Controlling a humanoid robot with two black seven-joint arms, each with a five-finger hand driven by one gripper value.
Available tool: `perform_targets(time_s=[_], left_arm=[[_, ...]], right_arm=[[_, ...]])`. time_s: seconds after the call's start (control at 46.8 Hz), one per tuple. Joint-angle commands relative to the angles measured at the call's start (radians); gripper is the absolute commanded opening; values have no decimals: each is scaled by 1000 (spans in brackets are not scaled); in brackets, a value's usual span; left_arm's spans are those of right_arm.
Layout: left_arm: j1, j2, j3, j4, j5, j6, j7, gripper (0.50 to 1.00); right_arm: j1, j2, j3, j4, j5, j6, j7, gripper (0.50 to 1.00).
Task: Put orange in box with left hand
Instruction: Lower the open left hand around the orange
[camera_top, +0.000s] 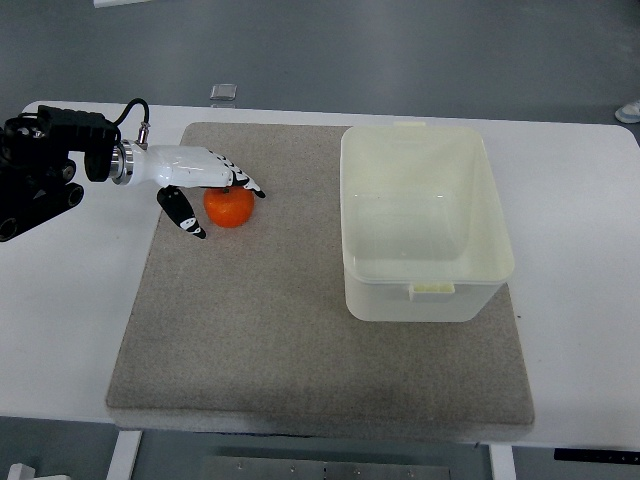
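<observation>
Grey felt mat (300, 340) fills the near part of the white table (70, 330), and on its far left corner sits the orange (229, 207), the one piece of fruit in the scene. To its right, well apart across bare mat, stands the translucent plastic box (428, 290), uncovered and with nothing in it, its rim facing up.

Reaching in from the left edge, my left hand (200, 180) is at the orange: the white fingers (243, 181) with their black tips arch over its top, and the thumb (183, 212) angles down beside its left flank. The digits are open about the fruit and have not closed on it; the orange rests on the mat, not raised.

By my judgement the orange is light, firm with a slight give, and round enough to roll or squirt out of a lopsided pinch. Its waxy peel offers little friction against hard fingertips. The best hold is across its widest girth, thumb opposite the fingers, with moderate pressure only. My right hand is out of frame.
</observation>
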Motion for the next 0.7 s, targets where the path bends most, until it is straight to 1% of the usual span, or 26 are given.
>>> perform_targets(time_s=[0.0,0.192,0.491,0.534,0.619,0.662,0.684], left_arm=[[0,-2,0,12,2,0,0,945],[2,-17,-2,48,16,2,0,934],[2,-25,-3,45,9,2,0,930],[2,-25,-5,46,9,3,0,911],[3,-35,-5,46,5,5,0,894],[3,-35,-3,46,8,3,0,859],[3,-35,-3,46,11,3,0,853]], right_arm=[[1,0,0,0,0,-1,0,944],[-1,0,0,0,0,-1,0,944],[1,0,0,0,0,1,0,944],[-1,0,0,0,0,1,0,944],[1,0,0,0,0,1,0,944],[-1,0,0,0,0,1,0,944],[-1,0,0,0,0,1,0,944]])
